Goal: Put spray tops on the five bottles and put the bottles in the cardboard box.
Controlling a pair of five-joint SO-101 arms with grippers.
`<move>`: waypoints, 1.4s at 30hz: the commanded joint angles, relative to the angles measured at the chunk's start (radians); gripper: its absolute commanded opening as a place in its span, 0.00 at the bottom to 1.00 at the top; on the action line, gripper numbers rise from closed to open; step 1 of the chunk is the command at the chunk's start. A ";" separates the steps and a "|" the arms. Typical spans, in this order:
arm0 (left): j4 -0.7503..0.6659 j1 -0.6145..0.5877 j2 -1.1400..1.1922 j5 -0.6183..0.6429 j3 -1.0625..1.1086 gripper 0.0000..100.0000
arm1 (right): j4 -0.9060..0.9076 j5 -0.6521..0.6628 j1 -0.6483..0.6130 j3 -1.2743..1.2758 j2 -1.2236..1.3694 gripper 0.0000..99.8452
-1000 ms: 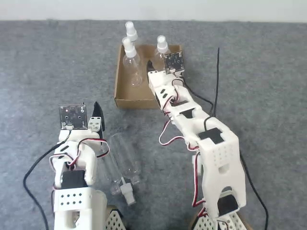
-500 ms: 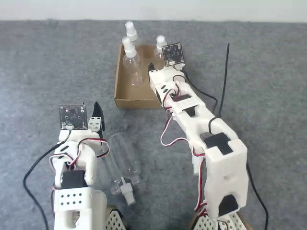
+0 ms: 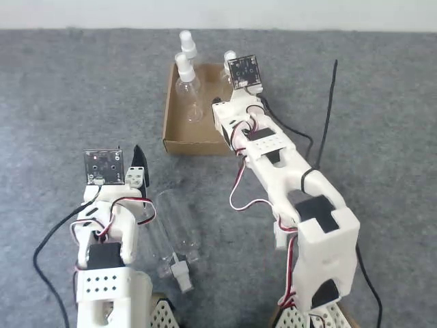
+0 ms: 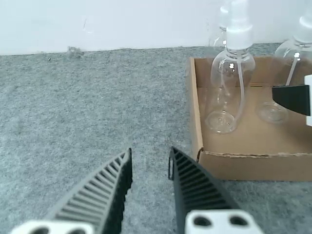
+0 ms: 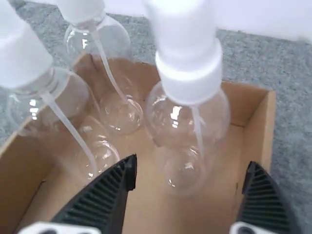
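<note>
The cardboard box (image 3: 173, 134) holds three clear bottles with white spray tops. In the right wrist view my right gripper (image 5: 191, 174) is open inside the box. Its fingers stand either side of the nearest capped bottle (image 5: 187, 109) without touching it, and two more capped bottles (image 5: 111, 46) (image 5: 41, 92) stand behind. The right arm (image 3: 263, 147) stretches over the box. My left gripper (image 4: 150, 157) hovers open and empty over the carpet, short of the box (image 4: 243, 161). Two bare clear bottles (image 3: 179, 219) (image 3: 156, 238) lie beside the left arm, a white spray top (image 3: 181, 271) at their near ends.
Grey carpet covers the table. Black cables (image 3: 326, 109) trail right of the right arm and left of the left arm (image 3: 48, 239). A pale wall (image 3: 218, 14) runs along the far edge behind the box.
The right arm has shifted slightly over the box, its wrist turning without rising. The left arm and the lying bottles have not moved.
</note>
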 commanded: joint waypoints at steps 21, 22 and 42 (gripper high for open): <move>-0.031 -0.009 -0.014 -0.008 -0.012 0.11 | 0.148 0.012 0.012 -0.143 0.004 0.06; -0.031 -0.009 -0.014 -0.008 -0.012 0.11 | 0.148 0.012 0.019 -0.163 0.021 0.04; -0.029 -0.009 -0.014 -0.008 -0.012 0.11 | 0.140 0.014 0.045 -0.408 0.266 0.01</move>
